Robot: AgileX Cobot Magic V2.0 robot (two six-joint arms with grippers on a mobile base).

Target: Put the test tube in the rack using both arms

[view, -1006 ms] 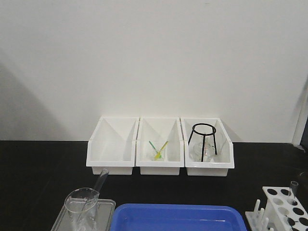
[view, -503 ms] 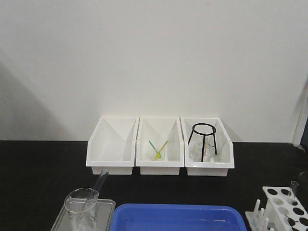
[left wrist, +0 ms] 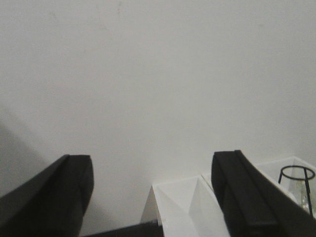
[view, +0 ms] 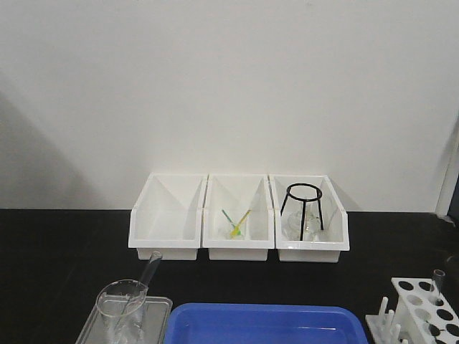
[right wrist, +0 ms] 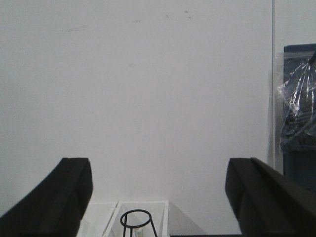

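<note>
The test tube point(view: 147, 274) leans slanted in a clear glass beaker point(view: 120, 307) at the lower left of the front view, its open end sticking out above the rim. The white rack point(view: 424, 309) stands at the lower right, with another clear tube point(view: 437, 281) upright in a back hole. Neither arm shows in the front view. My left gripper point(left wrist: 155, 170) is open and empty, facing the wall above the white bins. My right gripper point(right wrist: 158, 170) is open and empty, also facing the wall.
Three white bins point(view: 239, 217) line the back of the black table; the right one holds a black wire tripod point(view: 304, 206), the middle one yellow-green sticks. A blue tray point(view: 267, 324) lies at front centre. The beaker stands on a grey tray point(view: 89, 326).
</note>
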